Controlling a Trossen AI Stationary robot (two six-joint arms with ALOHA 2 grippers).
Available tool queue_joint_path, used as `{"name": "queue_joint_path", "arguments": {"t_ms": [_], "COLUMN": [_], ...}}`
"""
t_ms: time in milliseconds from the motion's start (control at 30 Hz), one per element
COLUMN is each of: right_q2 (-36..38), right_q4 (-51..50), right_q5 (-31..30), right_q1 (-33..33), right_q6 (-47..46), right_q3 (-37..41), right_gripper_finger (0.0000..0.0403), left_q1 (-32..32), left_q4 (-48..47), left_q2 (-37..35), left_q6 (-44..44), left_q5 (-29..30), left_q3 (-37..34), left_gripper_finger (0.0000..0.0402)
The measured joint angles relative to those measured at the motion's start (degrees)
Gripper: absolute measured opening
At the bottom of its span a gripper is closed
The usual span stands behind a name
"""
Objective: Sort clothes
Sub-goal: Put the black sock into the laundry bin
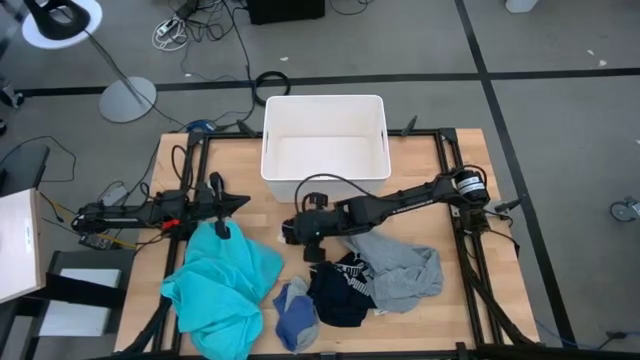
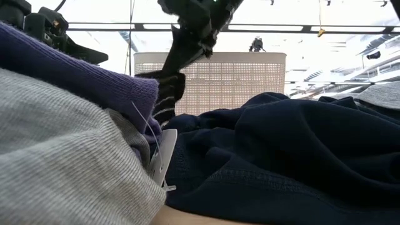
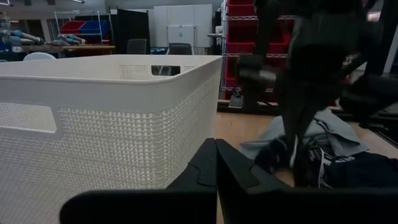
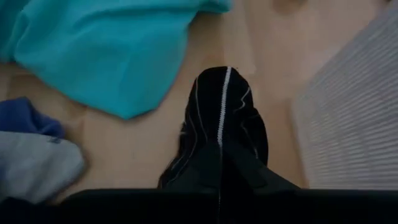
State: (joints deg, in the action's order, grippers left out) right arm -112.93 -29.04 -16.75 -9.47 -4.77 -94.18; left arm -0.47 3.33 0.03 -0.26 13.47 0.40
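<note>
My right gripper (image 1: 305,238) is over the table's middle, shut on a small black sock with white stripes (image 4: 221,106), which also shows in the low view (image 2: 167,94). The turquoise shirt (image 1: 222,285) lies at the front left. The blue piece (image 1: 295,315), the dark navy piece with white print (image 1: 340,290) and the grey top (image 1: 405,270) lie in a heap at the front middle. My left gripper (image 1: 235,203) is shut and empty, level, left of the white bin (image 1: 325,135). My right gripper pinches the sock's upper end (image 4: 219,148) between its two fingers, which point down from above. The sock hangs slack below the fingers (image 2: 187,47), over bare table between the turquoise shirt and the bin. In the low view the blue piece hides its lower end.
The white perforated bin stands at the table's far middle, just beyond both grippers. The clothes heap lies right under and in front of my right arm. Bare wood (image 1: 250,215) shows between the shirt and the bin.
</note>
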Motion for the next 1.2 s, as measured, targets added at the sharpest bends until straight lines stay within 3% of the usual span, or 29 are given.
{"name": "queue_joint_path", "arguments": {"t_ms": [233, 433, 600, 700, 833, 1000, 1200], "right_q2": [3.30, 6.38, 6.87, 6.45, 6.19, 7.06, 10.55], "right_q4": [-1.21, 1.84, -1.45, -8.42, -16.34, -19.60, -17.04], "right_q5": [-9.00, -24.57, -27.69, -21.69, -5.68, 7.49, 13.31], "right_q1": [1.69, 4.99, 11.49, 16.28, 22.50, 25.91, 21.71], "right_q6": [10.41, 19.27, 14.18, 3.42, -8.34, -11.50, -10.17], "right_q3": [-8.83, -13.76, -13.67, -13.69, -11.36, -10.92, -11.00], "right_gripper_finger": [0.0004, 0.0012, 0.0012, 0.0018, 0.0041, 0.0089, 0.0134], "left_q1": [0.00, 0.00, 0.00, 0.00, 0.00, 0.00, 0.00], "left_q4": [0.00, 0.00, 0.00, 0.00, 0.00, 0.02, 0.11], "left_q2": [-0.02, -0.01, -0.01, -0.01, -0.02, 0.00, -0.01], "left_q6": [0.01, 0.00, 0.00, 0.01, 0.01, 0.01, 0.01], "left_q5": [0.00, 0.00, 0.00, 0.00, 0.00, 0.00, 0.00], "left_q3": [0.00, -0.01, 0.00, 0.00, -0.01, 0.00, 0.00], "left_gripper_finger": [0.0001, 0.0001, 0.0001, 0.0001, 0.0001, 0.0001, 0.0001]}}
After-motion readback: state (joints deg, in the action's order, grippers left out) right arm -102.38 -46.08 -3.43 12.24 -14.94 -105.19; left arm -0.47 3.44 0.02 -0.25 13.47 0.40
